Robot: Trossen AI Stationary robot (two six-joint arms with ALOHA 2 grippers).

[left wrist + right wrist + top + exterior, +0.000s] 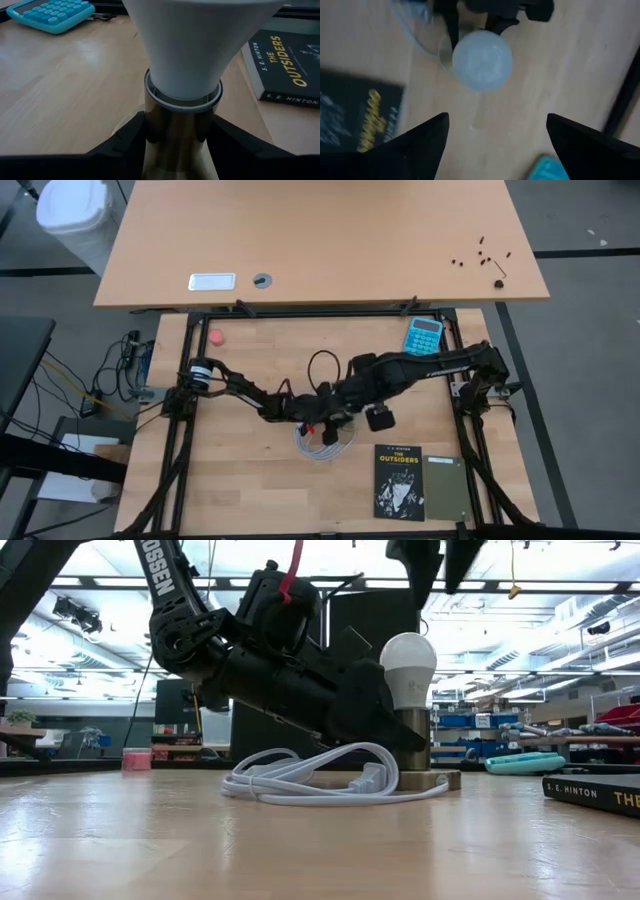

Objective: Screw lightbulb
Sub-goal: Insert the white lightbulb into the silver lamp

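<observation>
The white lightbulb (408,662) stands upright in a metal socket (411,740), whose disc base (440,780) rests on the table. My left gripper (375,705) is low beside the socket and shut on it. In the left wrist view the lightbulb (195,45) fills the top, above the socket (182,125). My right gripper (438,565) hangs open above the lightbulb, pointing down and apart from it. Its wrist view looks down on the lightbulb's dome (482,60), which lies ahead of the spread fingers. My left gripper pinches the socket's upright metal stem (175,117) between its two fingers (125,137), just under the lightbulb's collar. The fingers come from the table's left, slanting slightly down. The socket stands upright with its base on the table.
A coiled white cable (310,780) lies on the table by the socket's base. A black book (400,480) and a green pad (447,485) lie near the front right. A blue calculator (423,335) sits at the far right, a small pink object (216,337) at the far left.
</observation>
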